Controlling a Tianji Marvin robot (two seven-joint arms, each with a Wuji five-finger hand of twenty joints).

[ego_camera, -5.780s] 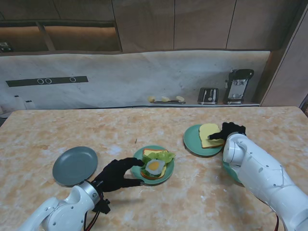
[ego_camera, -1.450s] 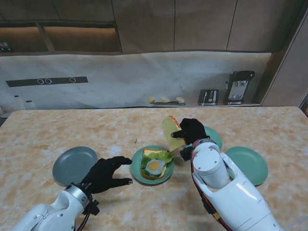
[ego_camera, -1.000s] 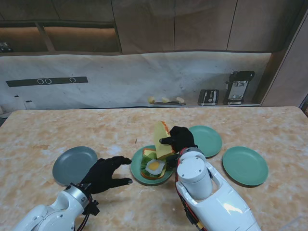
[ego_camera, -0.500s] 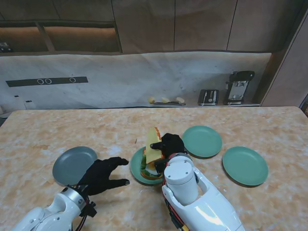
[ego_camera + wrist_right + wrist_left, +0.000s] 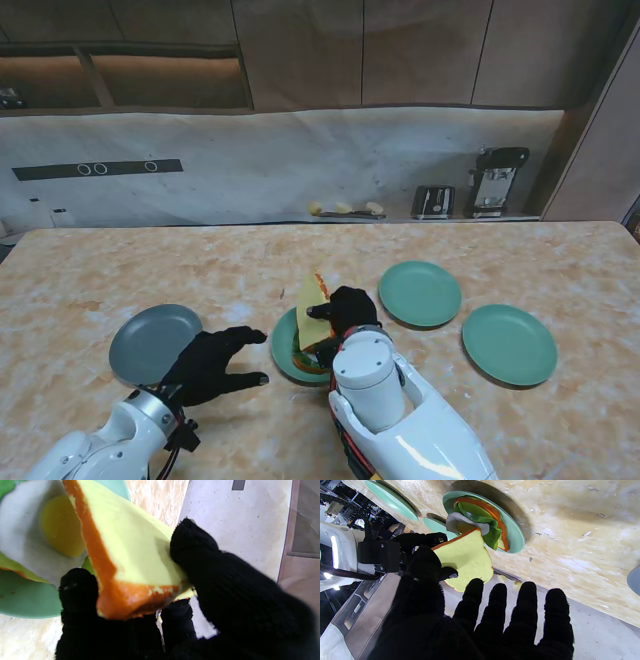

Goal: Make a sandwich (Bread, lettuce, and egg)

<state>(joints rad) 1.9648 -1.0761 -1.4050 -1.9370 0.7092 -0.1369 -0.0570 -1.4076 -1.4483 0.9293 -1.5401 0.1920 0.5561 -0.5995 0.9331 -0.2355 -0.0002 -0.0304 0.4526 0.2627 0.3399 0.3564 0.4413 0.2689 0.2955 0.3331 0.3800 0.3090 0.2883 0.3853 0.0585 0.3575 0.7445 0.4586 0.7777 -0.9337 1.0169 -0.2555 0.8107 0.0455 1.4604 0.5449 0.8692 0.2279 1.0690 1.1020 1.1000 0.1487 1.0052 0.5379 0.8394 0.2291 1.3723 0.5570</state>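
On the mottled beige stone worktop (image 5: 420,400), near its middle, we are at the closing step: topping the stack. Our right robot hand (image 5: 345,306) is clamped on the pale yellow bread slice with the orange-brown crust (image 5: 313,297), held tilted on edge above the round green plate (image 5: 284,350) that carries the lower bread, the green lettuce leaf (image 5: 480,517) and the fried egg (image 5: 462,524). Next we judge the slice must be levelled, lowered onto the egg and let go without shoving the layers off centre. Our left robot hand (image 5: 212,362) rests just left of that plate, fingers apart, holding nothing. The slice looks soft and foam-like, thumb on one face, fingers behind.
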